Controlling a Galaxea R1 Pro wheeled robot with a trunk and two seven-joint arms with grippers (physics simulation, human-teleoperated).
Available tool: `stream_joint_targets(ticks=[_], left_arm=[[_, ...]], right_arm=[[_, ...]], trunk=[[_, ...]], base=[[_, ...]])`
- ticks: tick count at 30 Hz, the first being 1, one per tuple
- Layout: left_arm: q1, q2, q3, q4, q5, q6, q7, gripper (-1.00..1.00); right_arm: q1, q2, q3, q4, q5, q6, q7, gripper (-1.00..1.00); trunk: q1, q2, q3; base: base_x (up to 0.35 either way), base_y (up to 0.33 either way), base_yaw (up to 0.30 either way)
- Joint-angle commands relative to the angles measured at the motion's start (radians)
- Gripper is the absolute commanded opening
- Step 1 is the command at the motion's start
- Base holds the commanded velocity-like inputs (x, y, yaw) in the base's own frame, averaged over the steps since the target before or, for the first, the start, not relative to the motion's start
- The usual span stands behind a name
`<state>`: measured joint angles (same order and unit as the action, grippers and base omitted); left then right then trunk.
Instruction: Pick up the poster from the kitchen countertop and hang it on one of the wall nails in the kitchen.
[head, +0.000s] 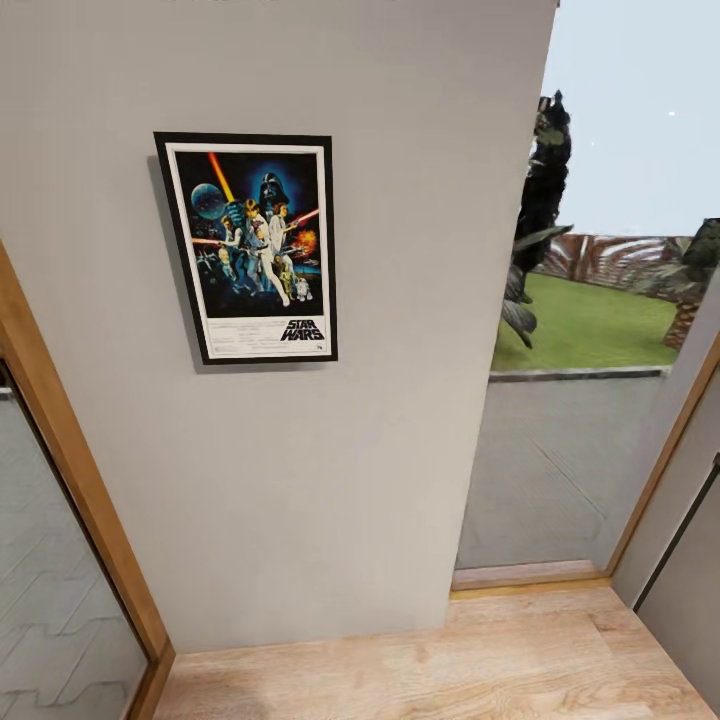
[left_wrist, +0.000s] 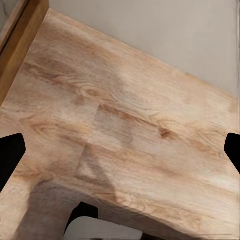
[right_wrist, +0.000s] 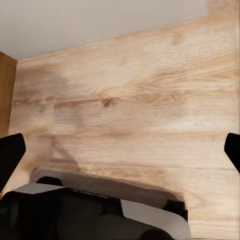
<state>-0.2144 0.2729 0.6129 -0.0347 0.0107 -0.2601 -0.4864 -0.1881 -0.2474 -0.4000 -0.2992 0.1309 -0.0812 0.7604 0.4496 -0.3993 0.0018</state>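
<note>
we see the poster (head: 247, 247) hanging flat on the grey wall (head: 330, 480). both jaws gape wide over the wood floor (left_wrist: 130, 130), empty. it looks light, stiff; we'd grip its frame edges.

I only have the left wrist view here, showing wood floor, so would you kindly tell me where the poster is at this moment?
Observer: In the head view the poster hangs flat on the light grey wall, slightly tilted.
Operator: Thank you. Is either gripper holding it?
Observer: No. The right gripper has its fingertips wide apart over the wood floor, with nothing between them.
Operator: What lies to the poster's right?
Observer: In the head view, an opening past the wall's edge looks out on a lawn and dark foliage.
</note>
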Motion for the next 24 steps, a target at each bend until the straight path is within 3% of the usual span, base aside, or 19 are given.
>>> stream_joint_targets(ticks=[1, 4, 7, 10, 12, 13, 18, 24], left_arm=[[0.0, 0.0, -0.006, 0.001, 0.001, -0.004, -0.003, 1.0], [0.0, -0.003, -0.038, -0.004, 0.002, -0.005, -0.003, 1.0], [0.0, -0.005, -0.074, -0.043, 0.003, -0.006, -0.005, 1.0], [0.0, -0.006, -0.151, -0.105, 0.003, -0.039, -0.007, 1.0], [0.0, -0.007, -0.183, -0.115, 0.003, -0.057, -0.007, 1.0], [0.0, -0.037, -0.213, -0.126, 0.002, -0.071, -0.005, 1.0], [0.0, -0.062, -0.242, -0.143, 0.002, -0.076, -0.003, 1.0], [0.0, -0.069, -0.245, -0.144, 0.002, -0.077, -0.003, 1.0]], right_arm=[[-0.001, 0.001, -0.007, 0.002, 0.011, -0.007, -0.001, 1.0], [-0.001, 0.001, -0.008, 0.013, 0.01, -0.007, -0.029, 1.0], [-0.001, 0.009, -0.008, 0.023, 0.006, -0.006, -0.113, 1.0], [-0.002, 0.053, -0.01, 0.047, 0.007, -0.007, -0.32, 1.0], [-0.002, 0.061, -0.01, 0.079, 0.006, -0.007, -0.398, 1.0], [-0.002, 0.069, -0.01, 0.138, 0.006, -0.008, -0.461, 1.0], [-0.002, 0.072, -0.011, 0.229, 0.007, -0.008, -0.487, 1.0], [-0.002, 0.072, -0.011, 0.288, 0.006, -0.008, -0.493, 1.0]], trunk=[[0.0, -0.001, 0.0], [0.0, -0.001, 0.0], [0.0, -0.001, 0.0], [0.0, -0.001, 0.0], [0.0, -0.001, 0.0], [0.0, -0.001, 0.0], [0.0, -0.001, 0.0], [0.0, -0.001, 0.0]], base=[[0.0, 0.0, 0.0], [0.0, 0.0, 0.0], [0.0, 0.0, 0.0], [0.0, 0.0, 0.0], [0.0, 0.0, 0.0], [0.0, 0.0, 0.0], [0.0, 0.0, 0.0], [0.0, 0.0, 0.0]])
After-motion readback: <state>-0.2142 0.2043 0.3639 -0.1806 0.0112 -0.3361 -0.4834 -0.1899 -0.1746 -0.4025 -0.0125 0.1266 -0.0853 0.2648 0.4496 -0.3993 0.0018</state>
